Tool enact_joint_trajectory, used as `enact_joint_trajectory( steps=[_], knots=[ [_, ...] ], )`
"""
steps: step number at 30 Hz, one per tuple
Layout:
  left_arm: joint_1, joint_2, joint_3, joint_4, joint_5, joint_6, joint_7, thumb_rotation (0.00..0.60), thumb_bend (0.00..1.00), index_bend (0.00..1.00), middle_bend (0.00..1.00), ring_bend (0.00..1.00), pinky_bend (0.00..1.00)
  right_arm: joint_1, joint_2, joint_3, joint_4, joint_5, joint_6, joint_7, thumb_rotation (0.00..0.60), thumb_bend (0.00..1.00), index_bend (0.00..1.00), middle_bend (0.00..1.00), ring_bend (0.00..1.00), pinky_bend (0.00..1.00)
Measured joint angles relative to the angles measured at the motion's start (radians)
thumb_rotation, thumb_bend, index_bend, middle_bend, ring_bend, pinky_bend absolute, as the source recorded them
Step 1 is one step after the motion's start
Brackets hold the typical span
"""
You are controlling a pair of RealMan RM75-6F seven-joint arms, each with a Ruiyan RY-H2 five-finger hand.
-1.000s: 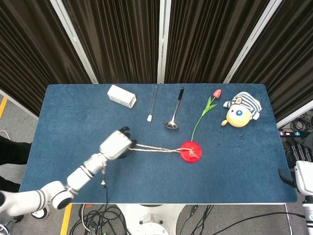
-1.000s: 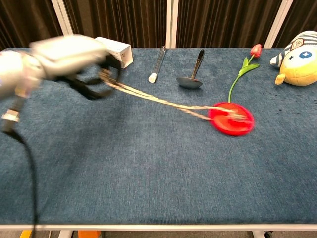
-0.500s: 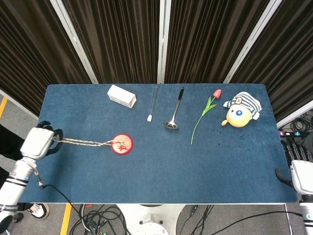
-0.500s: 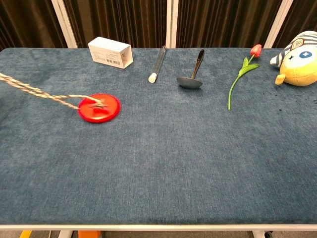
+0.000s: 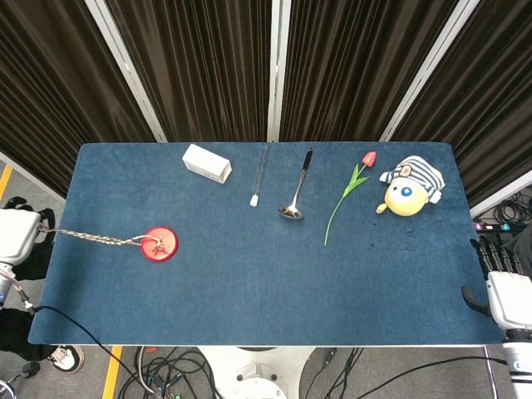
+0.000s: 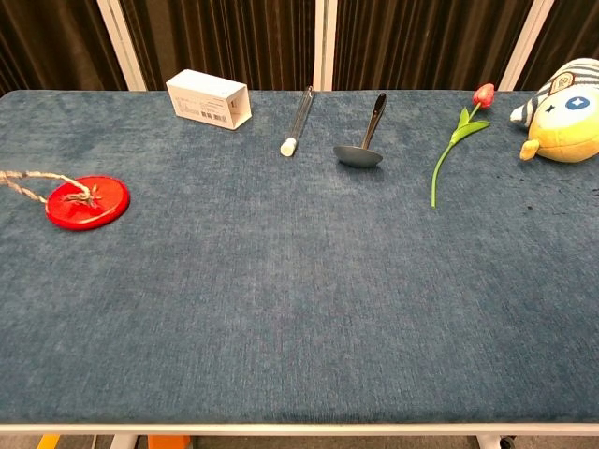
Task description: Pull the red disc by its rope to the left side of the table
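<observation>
The red disc (image 5: 158, 244) lies flat on the blue table near its left edge; the chest view has the disc (image 6: 86, 202) at the far left. A braided rope (image 5: 96, 238) runs taut from the disc's centre leftward off the table to my left hand (image 5: 18, 235), which grips the rope's end beyond the table's left edge. In the chest view only a short stretch of rope (image 6: 23, 184) shows and the left hand is out of frame. My right hand (image 5: 501, 285) hangs off the table's right edge, holding nothing, with its fingers together.
Along the far side lie a white box (image 5: 207, 163), a clear tube (image 5: 260, 175), a black ladle (image 5: 298, 186), a red tulip (image 5: 347, 193) and a striped plush toy (image 5: 409, 187). Cables hang below the table's front edge.
My left hand moved left off the table, dragging the rope and the red disc from the table's middle to near its left edge. The right hand barely moved.
</observation>
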Motion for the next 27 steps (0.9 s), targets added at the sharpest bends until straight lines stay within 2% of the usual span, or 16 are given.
enact_joint_trajectory(
  steps=[7,16,23,25,27],
  knots=[
    [0.015,0.018,-0.032,-0.019,0.004,0.017,0.009,0.600,0.43,0.78,0.90,0.52,0.26,0.003,-0.005,-0.002,0.001,-0.004,-0.001,-0.004,0.600,0.24,0.00,0.00,0.00,0.00],
    [-0.025,-0.012,-0.083,-0.091,0.025,0.016,0.043,0.600,0.43,0.78,0.90,0.52,0.26,0.005,-0.009,-0.004,0.003,0.000,-0.006,-0.006,0.600,0.24,0.00,0.00,0.00,0.00],
    [-0.092,-0.134,-0.122,-0.143,0.075,0.006,0.054,0.600,0.42,0.77,0.89,0.52,0.29,0.012,-0.023,-0.007,0.014,0.007,-0.023,-0.007,0.600,0.24,0.00,0.00,0.00,0.00],
    [-0.119,-0.181,-0.131,-0.142,0.084,-0.005,0.070,0.600,0.36,0.65,0.74,0.43,0.27,0.011,-0.025,-0.008,0.016,0.007,-0.022,-0.004,0.600,0.24,0.00,0.00,0.00,0.00],
    [-0.147,-0.222,-0.132,-0.142,0.078,-0.047,0.091,0.600,0.20,0.29,0.39,0.19,0.17,0.009,-0.025,-0.008,0.018,0.008,-0.019,0.000,0.600,0.24,0.00,0.00,0.00,0.00]
  ],
)
